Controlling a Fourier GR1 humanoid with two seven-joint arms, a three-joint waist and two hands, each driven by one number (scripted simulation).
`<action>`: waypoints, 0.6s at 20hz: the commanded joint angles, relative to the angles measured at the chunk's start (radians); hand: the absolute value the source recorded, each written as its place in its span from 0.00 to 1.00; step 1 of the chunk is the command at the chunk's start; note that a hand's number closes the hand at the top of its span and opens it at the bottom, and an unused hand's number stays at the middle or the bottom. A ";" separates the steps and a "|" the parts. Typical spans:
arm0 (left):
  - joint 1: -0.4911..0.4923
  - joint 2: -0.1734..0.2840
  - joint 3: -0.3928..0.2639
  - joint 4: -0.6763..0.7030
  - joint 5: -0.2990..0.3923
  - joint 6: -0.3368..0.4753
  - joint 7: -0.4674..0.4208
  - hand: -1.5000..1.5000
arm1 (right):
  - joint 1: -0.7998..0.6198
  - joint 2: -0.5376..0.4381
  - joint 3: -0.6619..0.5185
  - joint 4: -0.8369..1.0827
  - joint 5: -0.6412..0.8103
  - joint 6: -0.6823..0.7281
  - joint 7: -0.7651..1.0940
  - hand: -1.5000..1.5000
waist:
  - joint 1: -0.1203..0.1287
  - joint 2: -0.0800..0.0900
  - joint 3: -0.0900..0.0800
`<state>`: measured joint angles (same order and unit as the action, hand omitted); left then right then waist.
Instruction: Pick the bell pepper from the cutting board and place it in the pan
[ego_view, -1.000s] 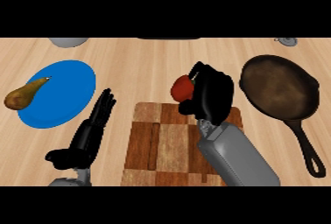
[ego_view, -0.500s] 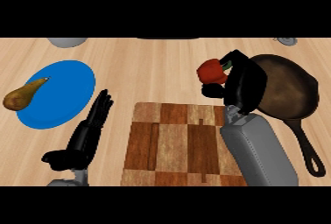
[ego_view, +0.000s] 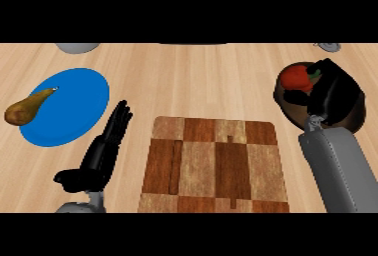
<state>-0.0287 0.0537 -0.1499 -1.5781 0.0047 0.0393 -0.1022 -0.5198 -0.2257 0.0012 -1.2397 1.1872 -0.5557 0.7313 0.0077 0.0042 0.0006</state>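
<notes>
The red bell pepper (ego_view: 296, 76) with a green stem is over the left part of the dark pan (ego_view: 356, 115), at the right of the head view. My right hand (ego_view: 329, 94) is curled round the pepper from its right side and covers most of the pan. I cannot tell whether the pepper touches the pan's bottom. The checkered wooden cutting board (ego_view: 214, 162) lies bare in the middle. My left hand (ego_view: 103, 147) rests open, fingers straight, just left of the board.
A blue plate (ego_view: 74, 102) lies at the left with a brown pear (ego_view: 26, 107) on its left rim. A grey object (ego_view: 77, 47) sits at the far edge, another small one (ego_view: 327, 46) at the far right.
My right hand has carried the pepper from above the board's far right corner rightward to over the pan. The left hand has stayed where it was.
</notes>
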 joint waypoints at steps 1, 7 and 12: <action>0.043 -0.030 -0.048 -0.017 -0.030 0.017 -0.005 0.50 | -0.018 -0.130 -0.120 0.149 -0.091 -0.127 -0.156 1.00 | 0.009 0.002 0.001; 0.033 -0.018 -0.043 -0.044 -0.042 0.012 0.012 0.50 | -0.104 -0.165 -0.215 0.370 -0.286 -0.284 -0.378 1.00 | 0.010 0.001 0.001; -0.023 -0.005 0.016 0.046 0.005 -0.027 -0.014 0.50 | -0.202 -0.225 -0.295 0.619 -0.422 -0.318 -0.606 1.00 | 0.017 0.006 0.001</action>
<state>-0.0427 0.0426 -0.1498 -1.5610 -0.0064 0.0330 -0.1050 -0.6698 -0.3916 -0.2332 -0.7569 0.8791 -0.8607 0.2852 0.0218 0.0085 0.0018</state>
